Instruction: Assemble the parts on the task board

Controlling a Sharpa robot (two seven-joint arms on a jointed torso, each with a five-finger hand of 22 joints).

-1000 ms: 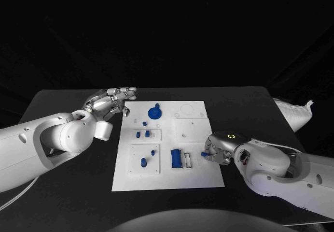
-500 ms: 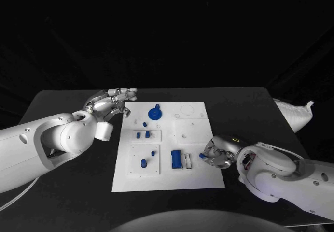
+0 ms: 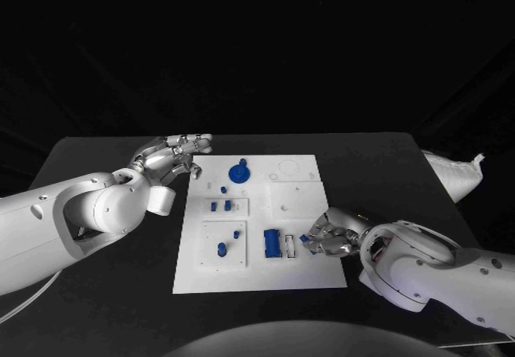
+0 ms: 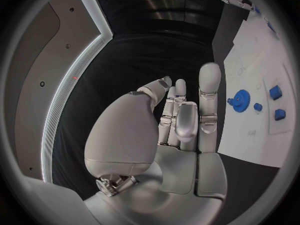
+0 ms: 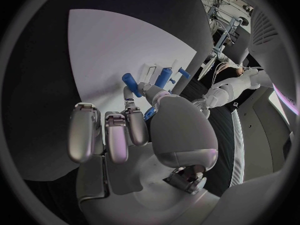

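The white task board (image 3: 305, 273) lies mid-table. On it are a blue gear (image 3: 238, 175), small blue pieces (image 3: 220, 206), two blue pegs (image 3: 228, 245) and a blue block (image 3: 272, 243) beside a narrow slot (image 3: 289, 246). My right hand (image 3: 333, 236) is at the board's right edge and pinches a small blue peg (image 3: 306, 239) close to that slot. In the right wrist view the peg (image 5: 131, 84) sticks out from between thumb and finger, near the blue block (image 5: 164, 77). My left hand (image 3: 172, 158) hovers off the board's far left corner, fingers loosely curled and close together, holding nothing. The left wrist view shows the gear (image 4: 240, 99) beyond the left hand (image 4: 181, 130).
A white crumpled bag (image 3: 456, 175) lies past the table's right edge. Bare black table surrounds the board on every side.
My right hand has turned and shifted a little to the left over the board's right edge, carrying the blue peg closer to the slot. The left hand has stayed still.
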